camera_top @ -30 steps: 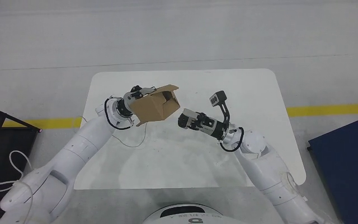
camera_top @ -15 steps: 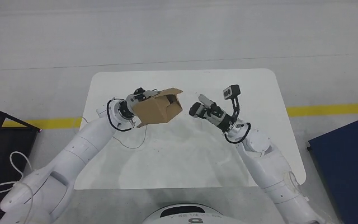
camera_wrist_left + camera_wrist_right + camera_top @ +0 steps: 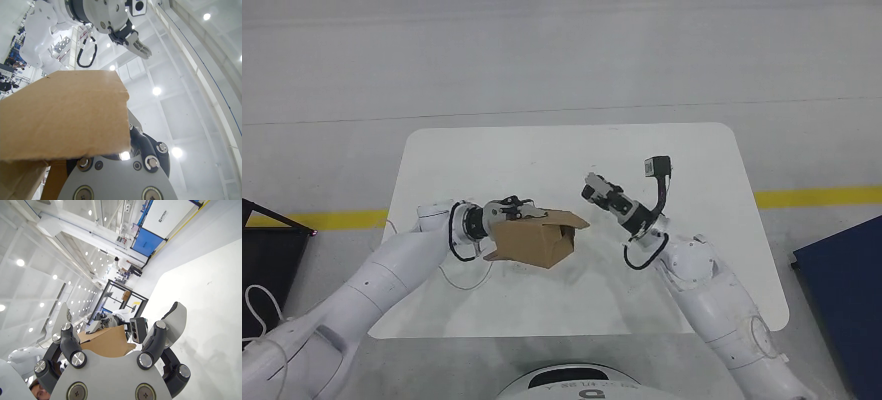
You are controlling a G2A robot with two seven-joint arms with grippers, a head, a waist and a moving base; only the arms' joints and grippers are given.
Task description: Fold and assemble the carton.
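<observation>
Carton: you have the brown carton (image 3: 534,243) over the middle of the table (image 3: 682,160), a little left of centre. It lies on its side with the open end facing right.
Flap: watch the far right corner of that open end, where one flap (image 3: 576,222) juts out toward your right arm.
Left gripper: your left gripper (image 3: 510,210) is at the carton's far left edge, clamped onto a panel there. From the right wrist view you can see one of its fingers (image 3: 94,327) pressed on the carton's upper face.
Left wrist view: a broad cardboard panel lies right across your own fingertips, with the right arm's gripper hanging farther off beyond it.
Right gripper: your right gripper (image 3: 121,311) is spread wide, and the carton shows through the gap between its two pads. From above it sits just right of the flap and a touch farther away, near it but apart.
Contact: you cannot tell from above whether the carton rests on the tabletop or hangs just over it.
Floor: a yellow stripe (image 3: 817,196) runs past the table on both sides.
</observation>
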